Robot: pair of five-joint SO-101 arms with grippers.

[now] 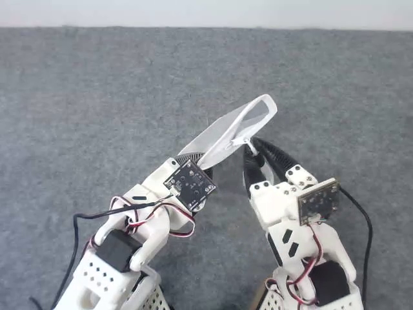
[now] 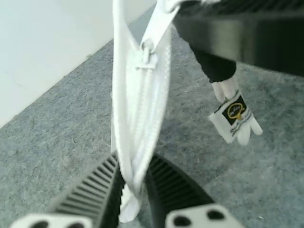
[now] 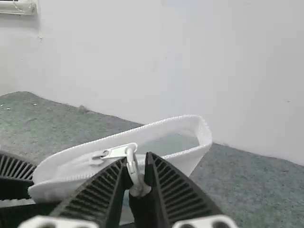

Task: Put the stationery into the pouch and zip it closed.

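Observation:
A white mesh pouch (image 1: 233,129) hangs tilted above the grey table, held between both grippers. My left gripper (image 1: 195,161) is shut on the pouch's lower end; in the left wrist view the zipper edge of the pouch (image 2: 137,109) runs down into the left gripper (image 2: 133,187). My right gripper (image 1: 249,146) is shut on the zipper pull (image 3: 132,167) beside the metal slider (image 3: 112,153), partway along the pouch (image 3: 180,130). The slider (image 2: 147,51) sits just beyond the tips of the right gripper's black fingers (image 2: 237,28). A small label tag (image 2: 234,116) dangles from the pouch. What lies inside the pouch is not discernible.
The grey felt table (image 1: 97,97) stretches around both arms, with a white wall (image 3: 190,57) behind its far edge. Black and red cables (image 1: 116,210) trail from the left arm, and a black cable (image 1: 361,223) from the right.

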